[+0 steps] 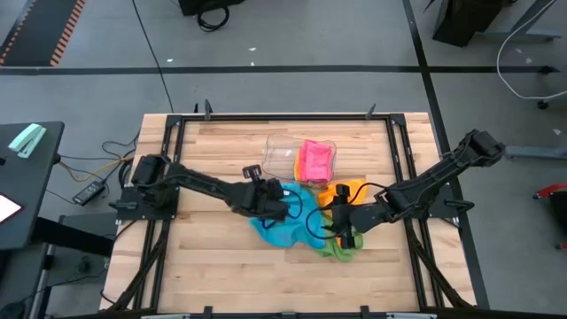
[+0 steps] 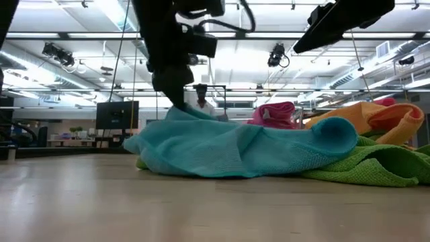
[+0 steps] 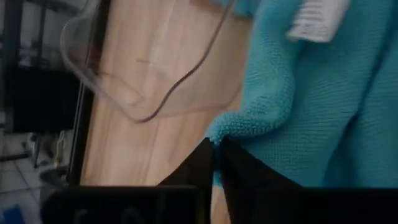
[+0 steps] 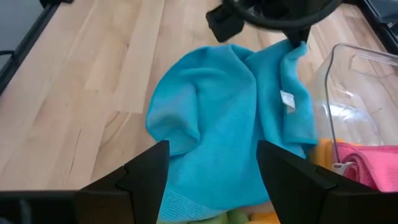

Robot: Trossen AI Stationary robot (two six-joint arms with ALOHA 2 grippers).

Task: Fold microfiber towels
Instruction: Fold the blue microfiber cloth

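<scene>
Lying crumpled near the middle of the wooden table (image 1: 213, 257), the blue towel (image 1: 282, 221) serves as the landmark here. Wide bare planks stretch from it toward the table's near edge and its left side, so there is plenty of open room there. On its far side sits the clear plastic tray (image 1: 282, 152), just beside the towel's edge, with a folded pink towel (image 1: 315, 160) inside. To the blue towel's right the orange towel (image 1: 341, 192) and the green towel (image 1: 341, 250) press against it — the green one is partly tucked under it in the low view.

The left gripper (image 3: 216, 152) sits at the blue towel's far-left corner, fingers pressed together on a fold of its edge. The right gripper (image 4: 211, 168) hovers over the towel's right side, above the pile, its fingers partly open and holding nothing.

A small white label (image 4: 287, 99) is sewn to the blue towel's edge nearest the tray; its print is too small to read. In the left wrist view the same tag is cut off by the frame. The right arm covers much of the orange and green towels from above, so their outlines cannot be traced. In the low view a person stands far beyond the table, mostly hidden behind the left arm.
</scene>
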